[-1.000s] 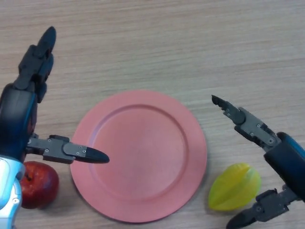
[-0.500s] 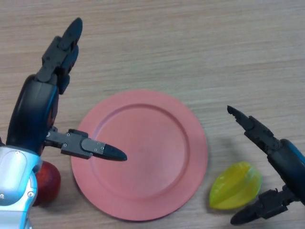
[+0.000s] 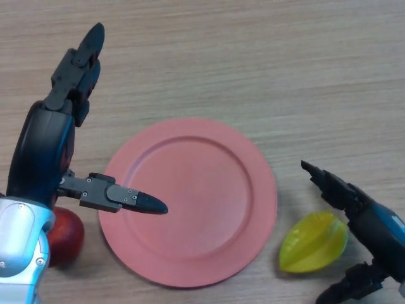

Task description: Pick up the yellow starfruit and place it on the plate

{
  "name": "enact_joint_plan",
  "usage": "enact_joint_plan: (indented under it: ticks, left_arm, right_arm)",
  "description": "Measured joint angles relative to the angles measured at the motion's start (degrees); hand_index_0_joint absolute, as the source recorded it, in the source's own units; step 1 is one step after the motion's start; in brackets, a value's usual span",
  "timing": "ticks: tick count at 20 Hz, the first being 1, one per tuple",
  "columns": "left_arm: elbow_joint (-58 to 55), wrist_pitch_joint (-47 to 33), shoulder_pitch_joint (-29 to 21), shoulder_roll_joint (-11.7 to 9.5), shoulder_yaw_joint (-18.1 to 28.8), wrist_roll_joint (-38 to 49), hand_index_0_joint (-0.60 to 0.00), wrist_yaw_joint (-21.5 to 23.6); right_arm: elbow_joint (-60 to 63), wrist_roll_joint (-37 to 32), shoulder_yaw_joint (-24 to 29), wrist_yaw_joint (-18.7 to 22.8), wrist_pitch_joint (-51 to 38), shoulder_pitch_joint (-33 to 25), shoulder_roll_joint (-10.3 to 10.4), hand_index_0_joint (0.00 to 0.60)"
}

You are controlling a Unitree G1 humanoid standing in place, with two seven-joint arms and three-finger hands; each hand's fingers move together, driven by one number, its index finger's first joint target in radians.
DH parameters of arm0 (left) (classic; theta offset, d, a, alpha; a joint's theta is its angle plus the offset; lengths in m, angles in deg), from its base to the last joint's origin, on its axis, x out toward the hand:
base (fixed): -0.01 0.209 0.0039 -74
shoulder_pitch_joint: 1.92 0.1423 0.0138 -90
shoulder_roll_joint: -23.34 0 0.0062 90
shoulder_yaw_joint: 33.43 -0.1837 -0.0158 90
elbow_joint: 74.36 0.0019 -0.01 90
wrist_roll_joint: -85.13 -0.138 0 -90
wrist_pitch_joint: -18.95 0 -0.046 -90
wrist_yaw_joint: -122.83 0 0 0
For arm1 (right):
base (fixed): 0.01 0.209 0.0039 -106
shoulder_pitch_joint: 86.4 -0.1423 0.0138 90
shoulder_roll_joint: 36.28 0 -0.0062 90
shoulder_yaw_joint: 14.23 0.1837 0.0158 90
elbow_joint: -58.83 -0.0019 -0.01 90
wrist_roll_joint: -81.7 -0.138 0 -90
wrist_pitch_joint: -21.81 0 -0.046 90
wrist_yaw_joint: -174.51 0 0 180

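Head view, the only one. Step in hand: approach to the grasp. The yellow starfruit [image 3: 314, 242] lies on the table [image 3: 253, 57] near its near right corner, just beside the right rim of the plate [image 3: 190, 201], not touching it as far as I can tell. Nothing lifted yet.

Right hand [image 3: 354, 209]: comes in from the lower right, spread wide and holding nothing. Its upper fingers [image 3: 324, 182] reach out straight over the far side of the fruit; the thumb [image 3: 345, 291] shows at the near edge, on the fruit's near side. The starfruit sits in the gap between them. Whether either part touches the fruit I cannot tell.

Next move, as I judge it: lower and close thumb and fingers on the fruit's ridged flanks, then lift and carry it left over the plate rim toward the centre. The ridges and waxy skin may let it roll or slip under an off-centre pinch.

Left hand [image 3: 54, 136]: raised at the left edge of the table, fingers straight and relaxed, grasping nothing. One finger points to the far edge, the thumb juts right over the plate's left rim. A red apple [image 3: 66, 235] sits partly hidden beneath it, by the near left corner.
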Motion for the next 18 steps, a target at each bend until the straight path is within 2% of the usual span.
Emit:
enact_joint_plan:
  ticks: [1,2,3,4,5,7,10,13,15,18]
  left_arm:
    - [0.0,0.0,0.0,0.0,0.0,0.0,0.000,0.0]
    - [0.0,0.0,0.0,0.0,0.0,0.0,0.000,0.0]
    - [0.0,0.0,0.0,0.0,0.0,0.0,0.000,0.0]
    - [-0.1,0.0,0.0,0.0,0.0,-0.2,0.000,0.0]
    - [-0.4,0.0,0.1,0.0,0.0,-0.3,0.000,0.0]
    - [-0.9,0.0,0.2,0.1,-0.2,-0.3,0.000,0.0]
    - [-0.9,0.0,0.2,0.1,0.0,-0.2,0.000,0.0]
    - [-1.0,0.0,0.7,0.1,0.2,0.2,0.000,0.0]
    - [-1.0,0.0,1.2,0.1,0.4,0.2,0.000,0.0]
    - [-1.0,0.0,1.1,0.0,2.2,0.6,0.000,0.1]
  right_arm:
    - [0.0,0.0,-0.3,0.0,0.0,0.0,0.0,0.300]
    - [0.5,0.0,-0.9,0.2,-0.1,-0.1,0.0,0.449]
    - [1.9,0.1,-1.3,0.6,-0.4,-0.4,0.0,0.549]
    - [3.3,3.7,-1.4,2.9,-2.1,-0.6,-0.1,0.600]
    - [4.4,6.2,-1.3,4.6,-3.7,-1.2,-0.4,0.600]
    - [5.5,13.0,-1.2,8.4,-7.0,-2.1,-2.2,0.600]
    - [2.9,13.1,-1.0,8.6,-3.7,-0.7,-2.2,0.600]
    - [-0.7,12.8,-0.9,5.4,2.0,-1.0,-2.1,0.600]
    - [-4.8,5.9,-0.8,1.5,6.4,-1.9,-1.6,0.600]
    - [-6.8,3.9,-0.9,0.0,10.4,-7.3,-1.3,0.600]
